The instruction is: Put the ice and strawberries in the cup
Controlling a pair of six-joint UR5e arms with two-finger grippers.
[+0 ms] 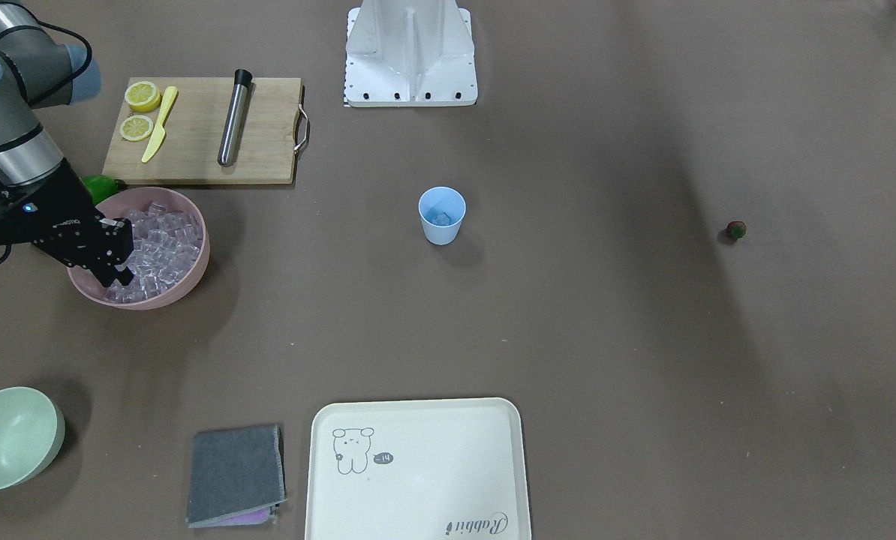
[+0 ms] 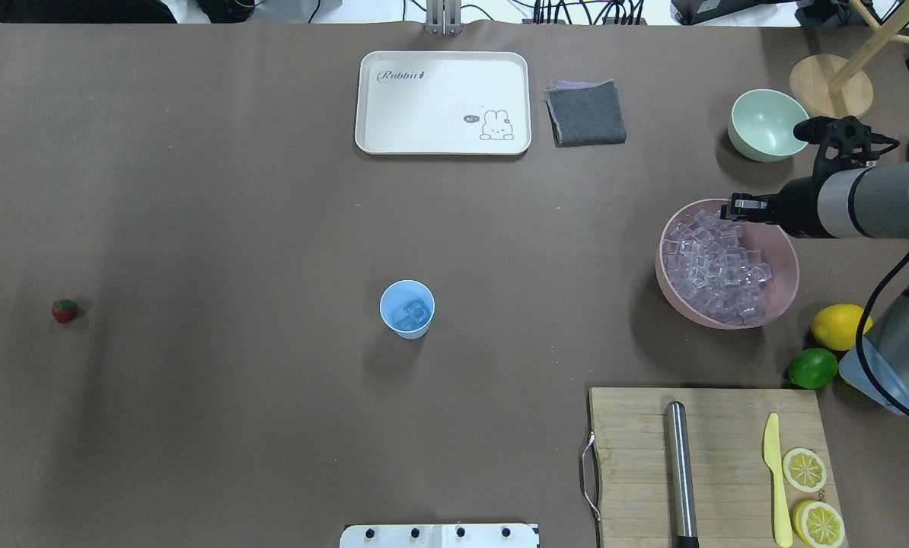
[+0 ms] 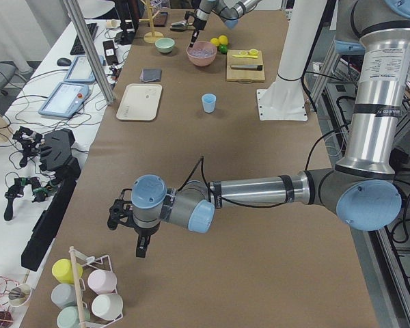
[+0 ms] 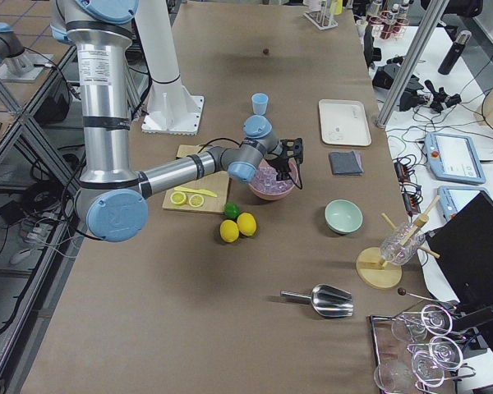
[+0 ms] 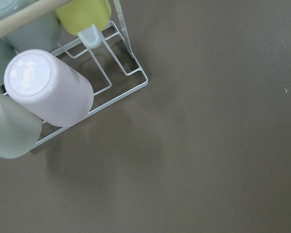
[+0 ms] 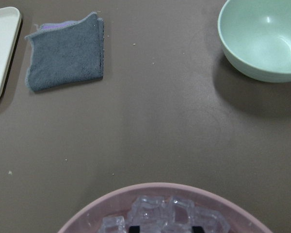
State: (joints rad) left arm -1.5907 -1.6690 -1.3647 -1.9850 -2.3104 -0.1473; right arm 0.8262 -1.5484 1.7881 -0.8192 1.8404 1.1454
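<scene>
Nearest us, at the robot's left end of the tabletop (image 2: 272,228), the left tool (image 3: 142,251) hangs pointing down over the bare brown surface, beside a wire rack (image 5: 119,87) of upturned cups. We cannot tell whether its fingers are apart or together.

Further along, the strawberry (image 2: 64,310) lies alone, well apart from everything else. In the middle of the tabletop the cup (image 2: 390,298) stands upright with a little ice (image 2: 413,313) in its bottom.

Past the cup, on the operators' side, we see a cream tray (image 2: 393,114) and just beside it a folded grey cloth (image 2: 585,114). On the robot's side lies a wooden cutting board (image 2: 728,426). It carries a steel cylinder (image 2: 679,472), a yellow knife (image 2: 776,479) and two lemon slices (image 2: 805,469).

Beyond the board sits the pink bowl (image 2: 783,266), filled with a heap of cubes (image 2: 717,266). The right tool (image 2: 736,208) reaches down into it at the rim facing the operators. Its two fingertips stand apart among the cubes, with cubes showing between them in the wrist view, and we see nothing clamped.

A lime (image 2: 812,367) and two whole lemons (image 2: 839,326) lie just beside the bowl. A pale green bowl (image 2: 763,125) sits near it, and farthest off lies a metal scoop (image 4: 320,301).
</scene>
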